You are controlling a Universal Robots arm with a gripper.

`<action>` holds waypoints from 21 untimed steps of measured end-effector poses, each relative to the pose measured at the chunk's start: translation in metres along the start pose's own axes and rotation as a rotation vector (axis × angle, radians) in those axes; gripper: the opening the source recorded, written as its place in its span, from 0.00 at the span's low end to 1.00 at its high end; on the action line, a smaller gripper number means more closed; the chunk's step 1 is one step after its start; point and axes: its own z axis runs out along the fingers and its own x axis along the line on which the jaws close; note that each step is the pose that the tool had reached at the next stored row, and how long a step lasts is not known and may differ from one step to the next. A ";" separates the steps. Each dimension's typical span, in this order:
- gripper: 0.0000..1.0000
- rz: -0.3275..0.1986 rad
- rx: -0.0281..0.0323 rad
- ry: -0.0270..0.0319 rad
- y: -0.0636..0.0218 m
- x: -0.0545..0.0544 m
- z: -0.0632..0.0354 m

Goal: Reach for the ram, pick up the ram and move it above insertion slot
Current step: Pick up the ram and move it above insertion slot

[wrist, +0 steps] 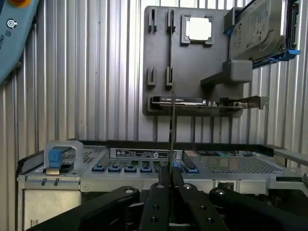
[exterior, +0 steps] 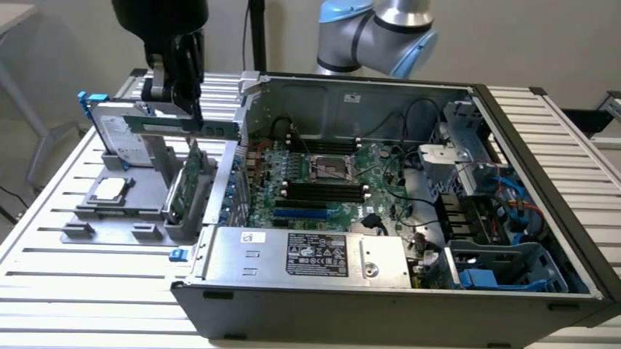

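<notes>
The gripper (wrist: 170,185) has its fingers clenched on the ram (wrist: 171,125), which the wrist view meets edge-on as a thin line running up from between the fingertips. In the exterior view the ram (exterior: 189,127) shows as a narrow green stick held level in the air, above the grey holder tray (exterior: 102,218) and just outside the open computer case (exterior: 388,298), at the wall toward the exterior view's left. By its look it should be light and stiff but fragile: a thin board with small chips that would not take bending or a knock on its contact edge, so a hold across the flat faces near mid-length, as seems to be the case here, looks sound. The exact grip point is hidden behind the dark fingers (exterior: 185,62), and the chips are too small to make out. The memory slots (exterior: 321,191) lie inside the case, well apart from the ram. The wider green card (exterior: 189,182) stands in the tray below it.
</notes>
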 end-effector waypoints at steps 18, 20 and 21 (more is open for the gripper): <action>0.13 0.000 -0.0015 -0.0085 -0.0821 -0.007 -0.0016; 0.13 0.000 -0.0020 -0.0086 -0.0912 -0.009 -0.0009; 0.13 0.000 -0.0023 -0.0086 -0.0956 -0.011 -0.0003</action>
